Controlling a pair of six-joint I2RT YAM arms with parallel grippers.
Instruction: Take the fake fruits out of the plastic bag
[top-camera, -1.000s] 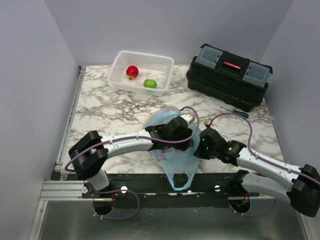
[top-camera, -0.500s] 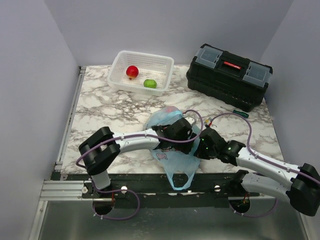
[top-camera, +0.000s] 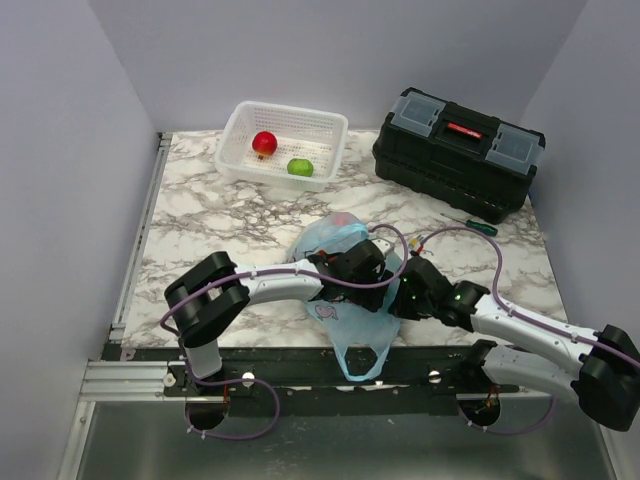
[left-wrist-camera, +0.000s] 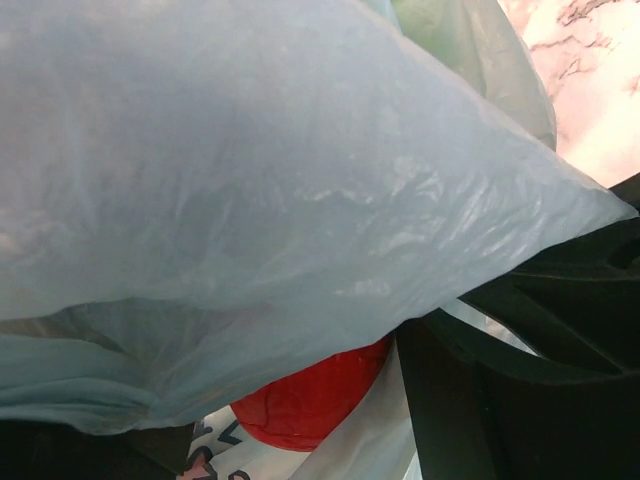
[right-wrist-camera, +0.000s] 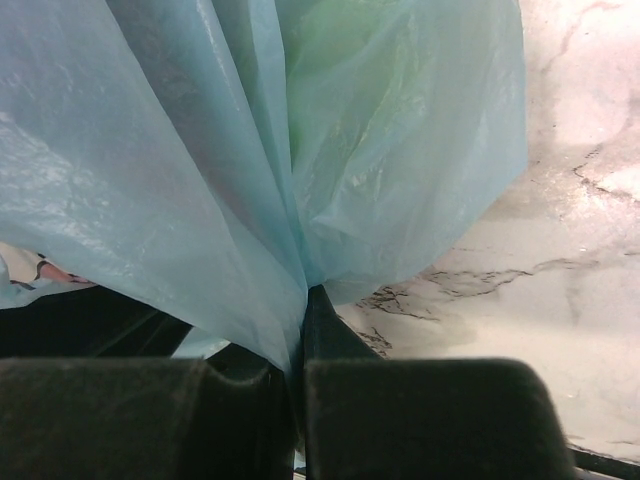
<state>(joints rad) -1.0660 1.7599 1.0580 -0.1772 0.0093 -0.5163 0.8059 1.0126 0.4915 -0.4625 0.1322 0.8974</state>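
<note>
The right gripper (right-wrist-camera: 300, 325), fully closed, pinches the plastic bag's (top-camera: 335, 305) right side. Inside the bag, the left gripper (top-camera: 372, 265) stands wide apart (nothing visibly gripped) beside a red fruit (left-wrist-camera: 310, 395).

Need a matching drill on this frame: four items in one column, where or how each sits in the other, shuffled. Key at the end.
Items
1. red apple
2. plastic bag
3. screwdriver
4. black toolbox

Places or states
A. pinched in the shut right gripper
B. far right corner of the marble table, lid shut
C. inside the white basket
D. lying flat on the table, on the near side of the toolbox

Pairs: 1-C, 2-A, 3-D, 4-B
</note>
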